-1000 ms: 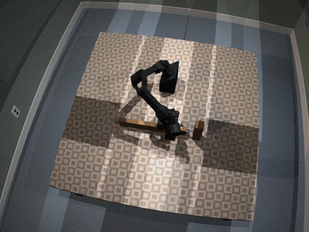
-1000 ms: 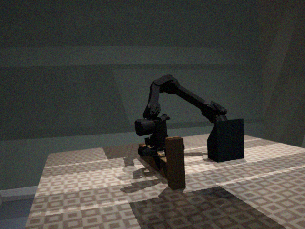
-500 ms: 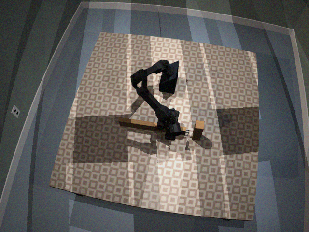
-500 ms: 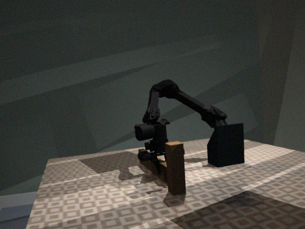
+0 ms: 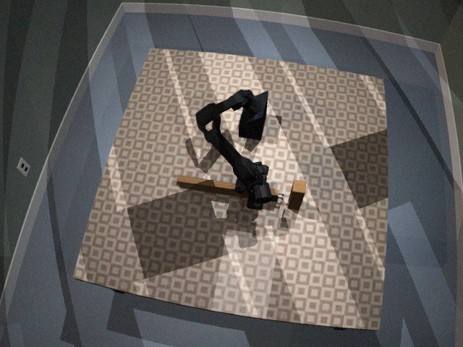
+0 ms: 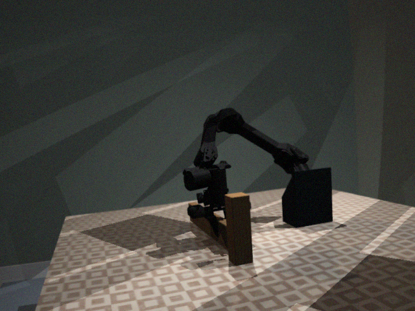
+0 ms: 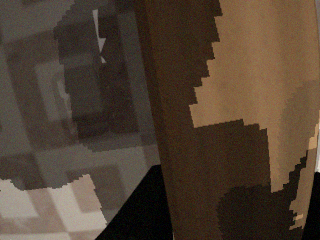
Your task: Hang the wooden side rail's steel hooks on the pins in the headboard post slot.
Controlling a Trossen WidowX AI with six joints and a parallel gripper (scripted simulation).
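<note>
The long wooden side rail (image 5: pixel 209 184) (image 6: pixel 203 226) (image 7: pixel 255 75) lies across the table, its hook end pointing at the headboard post (image 5: pixel 299 186) (image 6: pixel 238 227). The post stands upright. Small shiny steel hooks (image 5: pixel 280 196) show at the rail's end in the top view, with a gap between them and the post. My gripper (image 7: pixel 202 167) is shut on the rail near its hook end, one dark finger on each side. The rail's far end appears low at the table; the height of the hook end is hard to tell. The post's slot and pins are hidden.
The arm's dark base block (image 5: pixel 251 125) (image 6: pixel 308 197) stands on the patterned table (image 5: pixel 179 257) (image 6: pixel 141 284), on the base side of the rail. The forearm reaches over the rail from there. Patchy shadows fall around the rail and post.
</note>
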